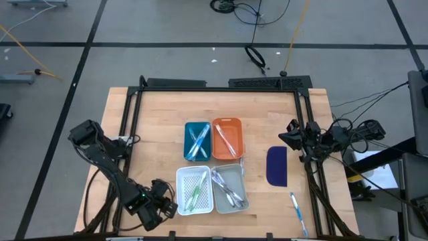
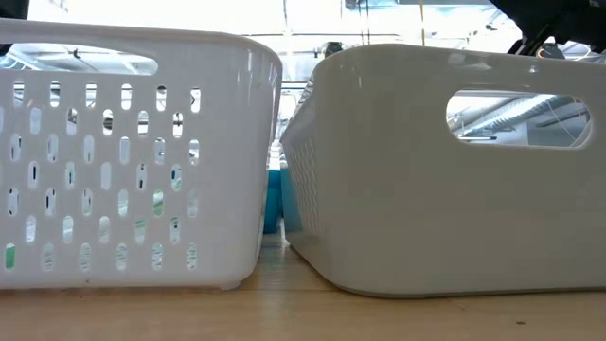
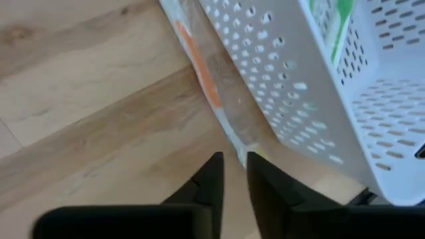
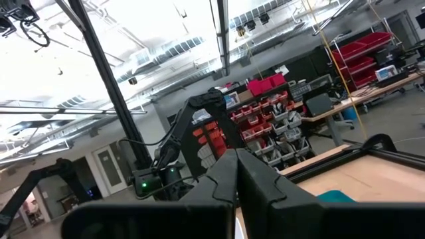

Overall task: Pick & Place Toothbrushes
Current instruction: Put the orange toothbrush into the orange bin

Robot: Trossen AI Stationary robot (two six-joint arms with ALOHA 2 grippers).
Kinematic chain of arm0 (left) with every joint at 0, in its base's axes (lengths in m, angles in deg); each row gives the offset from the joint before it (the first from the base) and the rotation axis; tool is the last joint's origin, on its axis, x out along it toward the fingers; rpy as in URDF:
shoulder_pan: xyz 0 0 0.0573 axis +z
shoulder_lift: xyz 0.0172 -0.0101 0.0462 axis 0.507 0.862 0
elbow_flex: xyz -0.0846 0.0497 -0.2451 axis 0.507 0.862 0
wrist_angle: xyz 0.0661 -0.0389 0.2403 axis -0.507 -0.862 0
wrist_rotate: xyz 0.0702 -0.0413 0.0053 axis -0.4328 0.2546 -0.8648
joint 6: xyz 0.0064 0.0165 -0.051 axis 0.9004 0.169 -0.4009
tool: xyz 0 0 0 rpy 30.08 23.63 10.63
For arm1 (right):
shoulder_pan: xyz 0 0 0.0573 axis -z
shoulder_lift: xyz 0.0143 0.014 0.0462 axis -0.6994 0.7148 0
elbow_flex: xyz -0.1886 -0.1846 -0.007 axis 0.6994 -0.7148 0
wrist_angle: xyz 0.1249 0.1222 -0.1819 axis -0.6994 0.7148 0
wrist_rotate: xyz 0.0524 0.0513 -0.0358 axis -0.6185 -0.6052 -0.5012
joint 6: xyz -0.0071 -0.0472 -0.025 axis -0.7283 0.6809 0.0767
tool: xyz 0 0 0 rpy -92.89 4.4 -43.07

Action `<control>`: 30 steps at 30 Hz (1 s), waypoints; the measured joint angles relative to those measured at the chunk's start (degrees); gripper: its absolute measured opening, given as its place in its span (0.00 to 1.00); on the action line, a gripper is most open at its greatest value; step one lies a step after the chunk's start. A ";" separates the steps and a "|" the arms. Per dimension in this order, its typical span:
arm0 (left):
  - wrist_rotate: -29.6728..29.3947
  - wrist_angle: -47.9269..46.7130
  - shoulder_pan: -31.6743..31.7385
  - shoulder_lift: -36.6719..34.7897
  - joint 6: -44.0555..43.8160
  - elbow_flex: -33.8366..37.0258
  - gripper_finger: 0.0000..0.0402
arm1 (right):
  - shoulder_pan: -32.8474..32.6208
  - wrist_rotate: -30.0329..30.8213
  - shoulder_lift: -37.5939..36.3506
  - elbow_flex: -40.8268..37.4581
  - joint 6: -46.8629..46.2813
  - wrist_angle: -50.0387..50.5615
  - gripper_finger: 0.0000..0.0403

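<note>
Our left gripper (image 3: 231,174) sits low at the near-left of the wooden table (image 1: 160,114), just beside the white perforated plastic tray (image 1: 194,189). Its fingers stand only a sliver apart and hold nothing. Directly ahead of the tips lies a thin wrapped toothbrush with an orange handle (image 3: 199,63), flat on the wood and running along the tray's outer wall — its long axis points away from the fingers, with its near end just beyond them. We judge that this is the piece to take next, and that the fingers would need to straddle the handle across its width, not along it.

Most toothbrushes are already sorted: light ones in the teal tray (image 1: 196,140), pale ones in the orange tray (image 1: 227,138), green ones in the white tray, purple ones in the grey tray (image 1: 230,187). One blue-handled toothbrush (image 1: 296,207) lies loose near the table's right front, below the dark blue oblong pad (image 1: 277,166) — nearer the right arm.

Our right gripper (image 4: 236,166) waits raised at the right edge, fingers closed and empty, aimed into the room.
</note>
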 joint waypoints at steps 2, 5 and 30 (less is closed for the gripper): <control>-0.78 0.23 0.00 0.00 -0.11 0.00 0.22 | 0.00 0.00 0.00 0.00 0.02 0.00 0.00; -0.60 1.06 0.00 0.00 -0.04 0.00 0.32 | 0.00 -0.03 0.00 0.00 -0.16 -0.02 0.00; 2.22 8.20 1.20 5.92 -0.51 -0.02 0.49 | -0.02 -0.09 0.00 0.00 0.00 -3.40 0.00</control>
